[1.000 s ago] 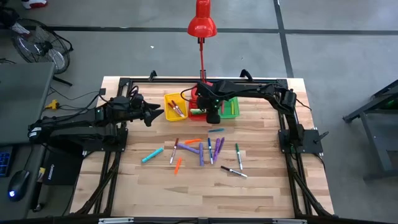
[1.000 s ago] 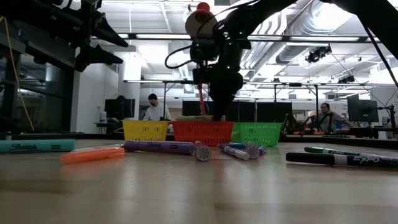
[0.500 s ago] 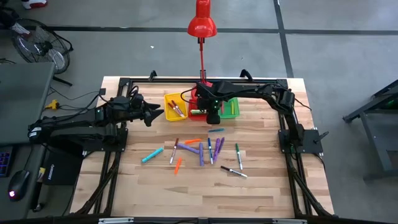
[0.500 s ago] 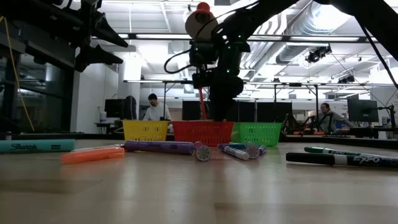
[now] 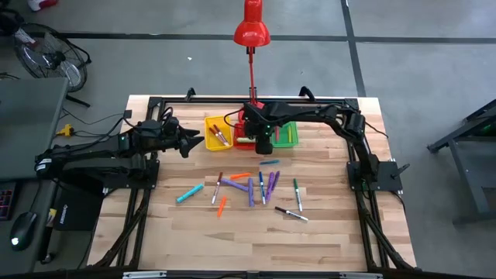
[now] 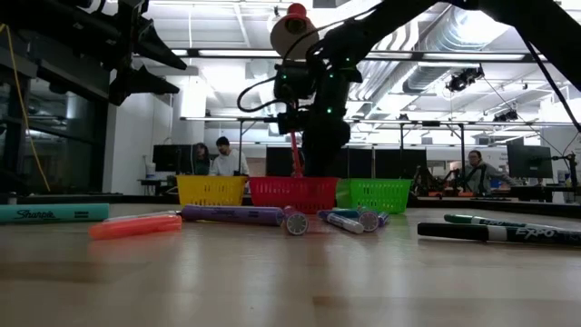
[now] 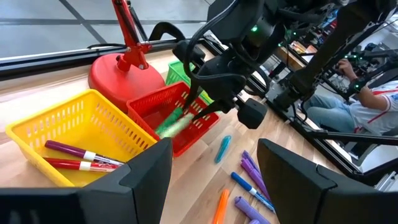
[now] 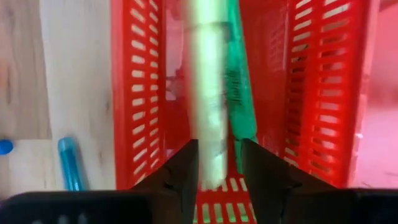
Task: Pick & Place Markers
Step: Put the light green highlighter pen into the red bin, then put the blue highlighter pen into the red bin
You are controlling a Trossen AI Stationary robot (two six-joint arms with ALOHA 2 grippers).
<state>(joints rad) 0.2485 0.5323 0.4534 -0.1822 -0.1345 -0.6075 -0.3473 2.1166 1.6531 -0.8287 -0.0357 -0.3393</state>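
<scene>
Markers (image 5: 252, 186) lie scattered mid-worktop (image 5: 325, 240), a loose cluster of slim capped pens: purple, blue, green, orange, a teal one (image 5: 189, 193) off to the left side, a black one (image 5: 291, 214) nearest the front. Two more sit in the yellow bin (image 5: 218, 133), and a single blue one (image 5: 269, 162) lies just in front of the red bin (image 7: 168, 117).

Right arm reaches in from its post across the back of the worktop, elbow bent, wrist pointing down, with the right hand (image 5: 263, 144) hanging over the red bin. Its fingers (image 8: 186, 171) stand partly apart; a blurred pale-green marker (image 8: 208, 93) shows between them above the bin, beside a darker green one (image 8: 239, 93) lying inside. Whether the fingers still touch the pale marker, cannot tell.

Left arm held high along the left side, left hand (image 5: 194, 142) near the yellow bin, fingers wide apart, holding nothing.

Bins are small square plastic baskets with slotted lattice walls, yellow, red and green (image 6: 379, 195) in a row at the back. Worktop is pale butcher-block wood, planks visible. Red lamp (image 5: 252, 31) with round base (image 7: 118, 76) stands behind the bins. People sit at desks far behind.
</scene>
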